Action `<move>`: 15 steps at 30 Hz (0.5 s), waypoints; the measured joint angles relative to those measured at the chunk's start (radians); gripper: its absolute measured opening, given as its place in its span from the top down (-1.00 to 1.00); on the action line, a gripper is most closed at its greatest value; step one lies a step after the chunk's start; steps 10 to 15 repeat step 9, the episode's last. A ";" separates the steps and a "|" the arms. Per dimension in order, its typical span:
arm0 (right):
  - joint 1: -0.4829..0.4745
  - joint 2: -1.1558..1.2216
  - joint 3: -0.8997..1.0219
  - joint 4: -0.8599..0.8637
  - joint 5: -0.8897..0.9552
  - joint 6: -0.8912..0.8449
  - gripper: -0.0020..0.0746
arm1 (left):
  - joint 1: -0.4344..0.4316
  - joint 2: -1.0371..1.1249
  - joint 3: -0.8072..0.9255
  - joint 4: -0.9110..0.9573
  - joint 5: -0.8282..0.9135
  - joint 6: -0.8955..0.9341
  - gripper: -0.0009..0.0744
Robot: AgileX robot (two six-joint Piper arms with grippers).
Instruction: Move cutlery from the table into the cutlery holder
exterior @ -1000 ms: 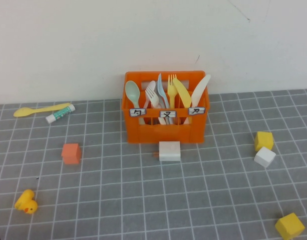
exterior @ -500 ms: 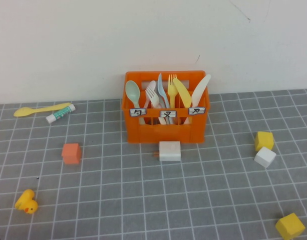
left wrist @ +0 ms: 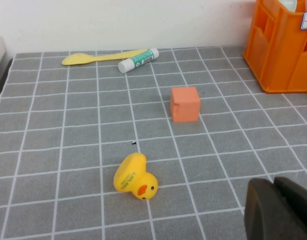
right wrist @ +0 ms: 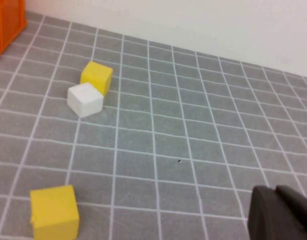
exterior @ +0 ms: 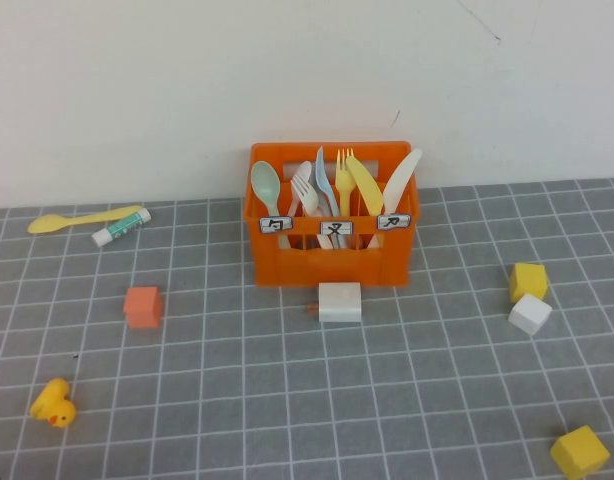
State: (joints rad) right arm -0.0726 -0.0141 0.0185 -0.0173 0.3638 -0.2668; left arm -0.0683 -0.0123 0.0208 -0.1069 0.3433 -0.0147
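yellow spoon far from left gripper; right gripper parked

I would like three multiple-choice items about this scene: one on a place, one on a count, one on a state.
1. Where is the yellow spoon?
A. in the cutlery holder
B. on the table beside the glue stick
C. on the duck

2. How many yellow cubes are in the high view?
A. one
B. two
C. four

3. What is the left gripper doing?
A. holding the spoon
B. holding the duck
C. holding nothing

Answers: B, the spoon lies flat by the glue stick, left of the cutlery holder. B, yellow cubes. C, it hangs near the duck; the right gripper hangs over bare table.
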 joint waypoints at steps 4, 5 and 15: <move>0.000 0.000 0.000 -0.002 0.000 0.081 0.95 | 0.000 0.000 0.000 0.000 0.000 0.000 0.98; 0.000 0.000 0.000 -0.002 0.000 0.095 0.95 | 0.000 0.000 0.000 0.000 0.000 0.000 0.98; 0.000 0.000 0.000 -0.004 0.000 0.112 0.95 | 0.000 0.000 0.000 0.000 0.000 0.000 0.98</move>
